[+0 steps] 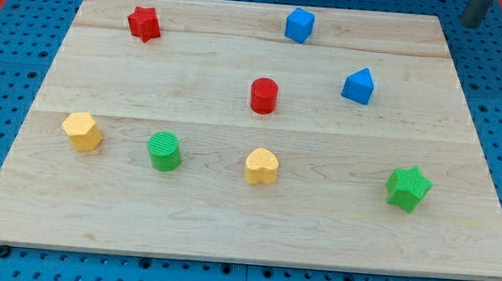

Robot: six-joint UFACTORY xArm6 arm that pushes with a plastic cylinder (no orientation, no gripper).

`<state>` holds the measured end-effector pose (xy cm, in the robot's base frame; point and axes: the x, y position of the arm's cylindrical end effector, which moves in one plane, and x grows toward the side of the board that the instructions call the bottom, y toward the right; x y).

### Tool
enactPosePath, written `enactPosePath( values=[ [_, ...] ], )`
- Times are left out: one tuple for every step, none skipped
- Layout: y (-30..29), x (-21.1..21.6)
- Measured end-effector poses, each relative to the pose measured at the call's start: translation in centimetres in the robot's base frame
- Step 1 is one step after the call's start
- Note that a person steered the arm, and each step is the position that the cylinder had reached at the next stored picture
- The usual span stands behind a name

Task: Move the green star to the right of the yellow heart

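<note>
**Green star near the right edge, tip off the tabletop**

I see my rod at the top right corner, beyond the pale wooden tabletop [226,233]; my tip itself is in view, and this rig carries no gripper to read. The ribbed plastic green star [409,188] sits near the right edge, toward the bottom, well right of the yellow heart [262,167]. Its points spread evenly, so I cannot name a long axis. A green cylinder [165,151] stands left of the heart.
</note>
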<state>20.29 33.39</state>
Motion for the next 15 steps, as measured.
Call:
enactPosePath(
  values=[
    [0.0,0.0],
    [0.0,0.9],
    [-0.2,1.0],
    [-0.5,1.0],
    [-0.6,1.5],
    [-2.6,4.7],
    [-6.0,10.3],
    [-10.2,16.8],
    [-15.9,21.9],
    [-16.2,23.7],
    [-15.2,25.6],
    [-15.4,30.5],
    [-18.1,32.3],
    [-15.9,31.5],
    [-15.8,29.8]
  ],
)
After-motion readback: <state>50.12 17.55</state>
